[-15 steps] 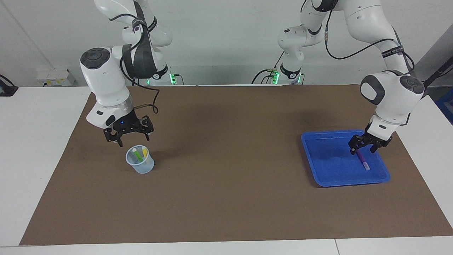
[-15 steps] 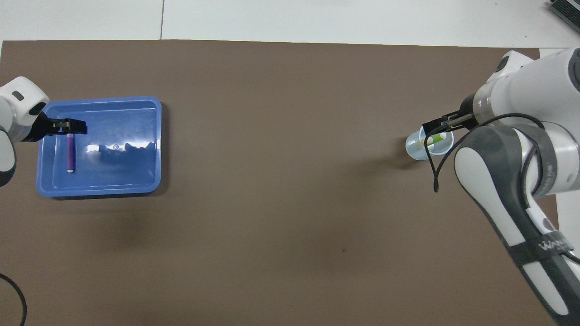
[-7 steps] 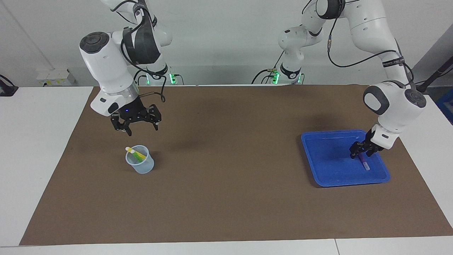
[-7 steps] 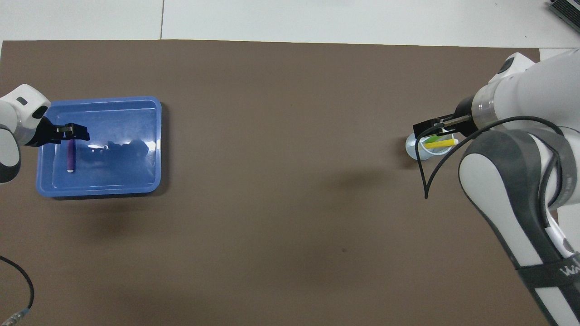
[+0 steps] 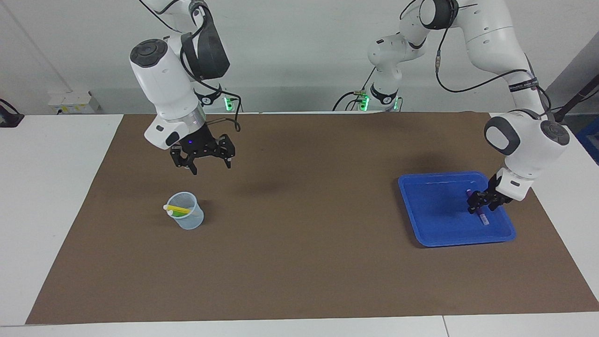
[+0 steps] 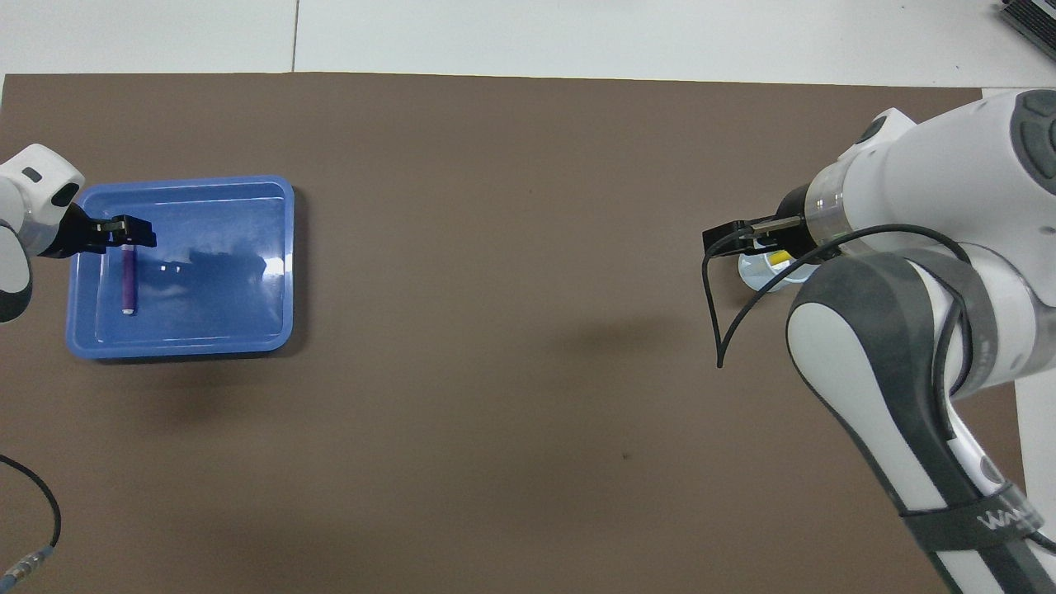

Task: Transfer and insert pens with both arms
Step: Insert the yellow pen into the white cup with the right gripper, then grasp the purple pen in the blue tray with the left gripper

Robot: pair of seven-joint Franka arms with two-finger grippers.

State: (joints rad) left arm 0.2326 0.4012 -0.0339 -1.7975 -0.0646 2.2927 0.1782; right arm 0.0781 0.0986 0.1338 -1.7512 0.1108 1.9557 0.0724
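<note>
Since one second ago, the right gripper [image 5: 209, 164] has risen from just above the cup [image 5: 186, 217] and has travelled toward the middle of the table. Now it hangs over the bare brown mat [image 5: 299, 262], with its fingers spread apart and nothing between them. The yellow pen [image 5: 178, 209] has tipped over during this time; it now lies almost flat across the rim of the clear cup, and its pale end sticks out past the rim. The green pen [image 5: 179, 215] sits lower inside the same cup, partly hidden under the yellow one. The cup stands on the mat toward the right arm's end of the table.

At the left arm's end, the left gripper [image 5: 485, 202] has gone lower into the blue tray [image 5: 421, 220]. Its fingers are now open above the purple pen [image 6: 128, 280]. The purple pen lies flat on the tray floor. The fingers do not press on it yet.
</note>
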